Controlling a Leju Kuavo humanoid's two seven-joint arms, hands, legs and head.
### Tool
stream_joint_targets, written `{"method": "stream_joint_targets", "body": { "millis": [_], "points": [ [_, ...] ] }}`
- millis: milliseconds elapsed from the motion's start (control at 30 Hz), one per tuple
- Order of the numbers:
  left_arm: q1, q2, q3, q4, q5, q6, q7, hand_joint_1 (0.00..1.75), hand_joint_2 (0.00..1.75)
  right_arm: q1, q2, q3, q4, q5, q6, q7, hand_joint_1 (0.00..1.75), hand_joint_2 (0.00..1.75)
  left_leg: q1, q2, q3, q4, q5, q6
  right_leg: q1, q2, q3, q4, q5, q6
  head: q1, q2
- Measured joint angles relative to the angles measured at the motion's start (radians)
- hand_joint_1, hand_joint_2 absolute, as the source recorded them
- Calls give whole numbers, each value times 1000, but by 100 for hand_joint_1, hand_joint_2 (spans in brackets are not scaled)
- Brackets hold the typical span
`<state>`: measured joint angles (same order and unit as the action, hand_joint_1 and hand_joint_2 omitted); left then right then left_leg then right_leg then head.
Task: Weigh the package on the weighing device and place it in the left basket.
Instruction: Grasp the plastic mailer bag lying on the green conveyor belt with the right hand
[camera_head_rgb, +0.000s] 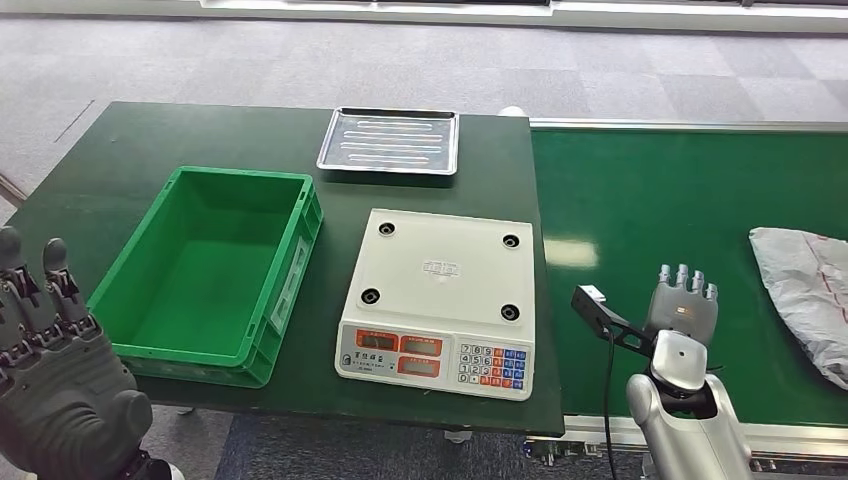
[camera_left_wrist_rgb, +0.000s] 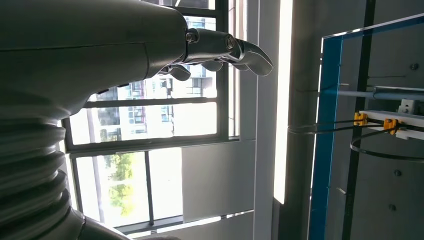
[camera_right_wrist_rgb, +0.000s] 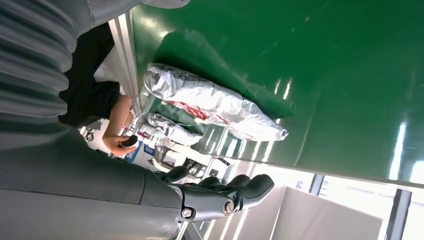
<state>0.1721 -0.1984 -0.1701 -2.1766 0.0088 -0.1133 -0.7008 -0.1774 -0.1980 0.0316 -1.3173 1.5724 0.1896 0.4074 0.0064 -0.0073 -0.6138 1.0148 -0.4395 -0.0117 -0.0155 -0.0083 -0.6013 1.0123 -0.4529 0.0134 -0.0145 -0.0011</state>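
A silver-grey plastic package (camera_head_rgb: 808, 295) with red print lies on the green conveyor belt at the right edge; in the right wrist view the package (camera_right_wrist_rgb: 212, 103) lies flat on the belt. My right hand (camera_head_rgb: 682, 305) hovers over the belt to the left of the package, fingers straight and apart, holding nothing. The white weighing scale (camera_head_rgb: 440, 300) stands bare on the green table. Left of it sits the green basket (camera_head_rgb: 215, 270), with nothing inside. My left hand (camera_head_rgb: 45, 370) is raised at the lower left, fingers extended, holding nothing; its fingers (camera_left_wrist_rgb: 225, 47) point up toward the ceiling.
A metal tray (camera_head_rgb: 390, 140) lies behind the scale. A black cable and small bracket (camera_head_rgb: 598, 308) sit beside my right wrist. The belt's metal rail (camera_head_rgb: 690, 125) runs along its far side. A person's arm (camera_right_wrist_rgb: 120, 130) shows beyond the belt in the right wrist view.
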Motion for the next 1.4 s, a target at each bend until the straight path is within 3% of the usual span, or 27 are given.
{"method": "stream_joint_targets", "body": {
  "millis": [400, 733, 1100, 1400],
  "points": [
    [2, -1, 0, -3, 2, 0, 0, 0, 175, -1, -4, 13, -13, 0, -44, 27, 0, 175, 0, 0, 0, 0, 0, 0, 0, 0, 0, 0, 0, 0, 0, 0],
    [3, -1, 1, -3, 23, -25, 0, 0, 175, -89, -65, 73, -4, 0, -151, 69, 0, 175, 0, 0, 0, 0, 0, 0, 0, 0, 0, 0, 0, 0, 0, 0],
    [3, -6, 13, -3, 33, -37, 0, 0, 175, -316, -116, 73, 354, -1, -350, 26, 0, 175, 0, 0, 0, 0, 0, 0, 0, 0, 0, 0, 1, 0, 0, 0],
    [10, -13, 22, -9, 37, -38, 0, 0, 175, -470, -144, 124, 633, -1, -384, 152, 0, 175, 0, 0, 0, 0, 0, 0, 0, 0, 0, 0, 0, 0, 0, 0]
  ]
}}
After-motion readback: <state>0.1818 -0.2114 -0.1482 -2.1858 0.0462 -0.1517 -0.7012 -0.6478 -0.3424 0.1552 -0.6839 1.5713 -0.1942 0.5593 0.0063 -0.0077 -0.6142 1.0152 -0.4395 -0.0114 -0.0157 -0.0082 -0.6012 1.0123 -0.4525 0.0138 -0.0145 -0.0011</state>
